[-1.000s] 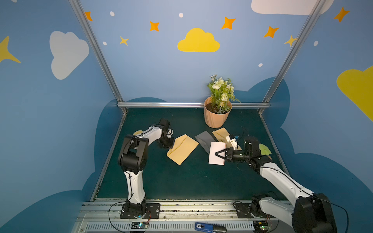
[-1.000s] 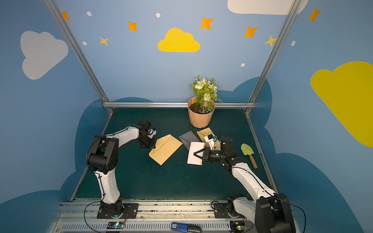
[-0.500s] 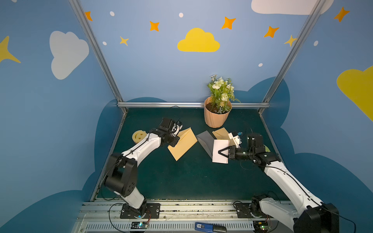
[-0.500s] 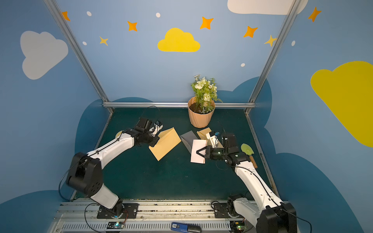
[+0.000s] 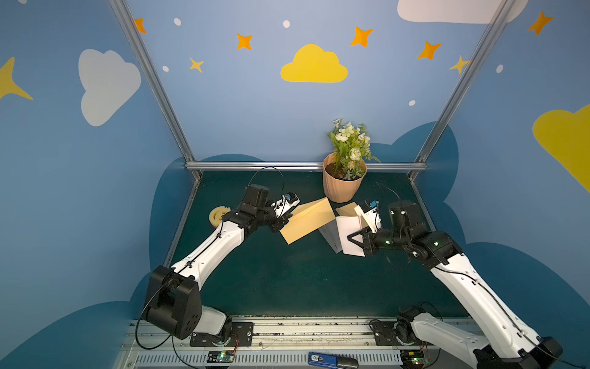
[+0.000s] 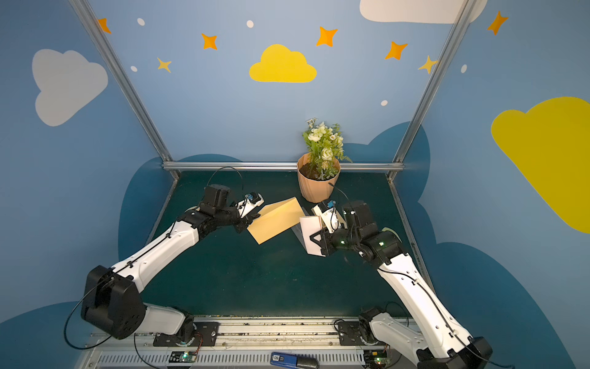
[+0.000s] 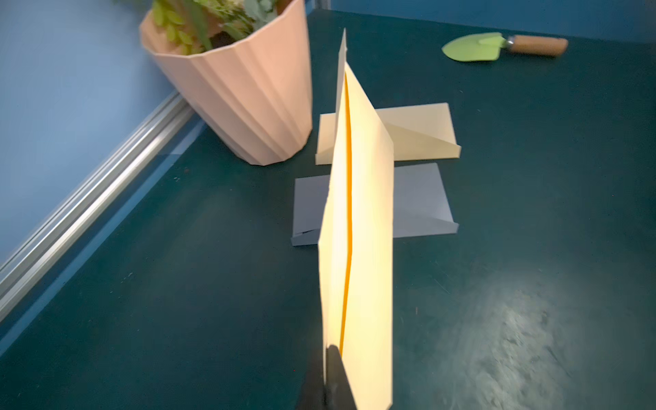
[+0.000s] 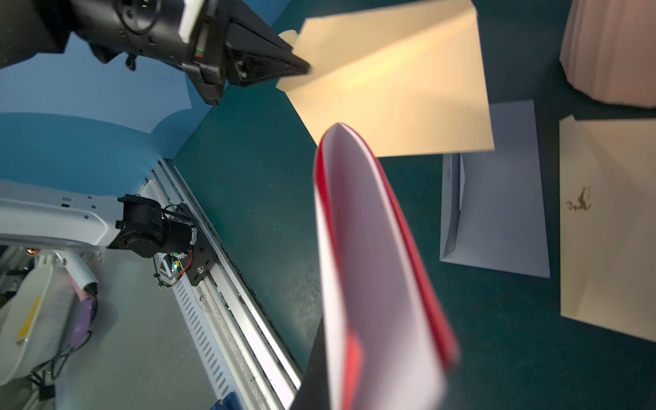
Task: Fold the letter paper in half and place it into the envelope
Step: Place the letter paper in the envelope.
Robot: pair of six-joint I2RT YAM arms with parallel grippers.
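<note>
The tan envelope [image 5: 308,220] [image 6: 276,223] hangs tilted above the green table, and my left gripper [image 5: 281,223] [image 6: 247,225] is shut on its left corner. The left wrist view shows the envelope [image 7: 358,248] edge-on, its mouth slightly parted, with the gripper [image 7: 332,376] pinching one side. The letter paper [image 5: 349,233] [image 6: 311,233], white with red edges, is folded over and held off the table. My right gripper [image 5: 351,239] [image 6: 312,239] is shut on it. In the right wrist view the paper [image 8: 372,266] bows open just short of the envelope [image 8: 390,88].
A grey envelope [image 5: 330,238] [image 7: 419,202] and another tan envelope [image 5: 346,209] [image 7: 419,135] lie on the table under the held items. A pink flower pot [image 5: 343,188] stands at the back. A green trowel [image 7: 472,48] lies at the right, a yellow foam shape [image 5: 218,215] at the left.
The left gripper has lifted the envelope off the table and carried it right. The right gripper has raised the paper higher above the table.
</note>
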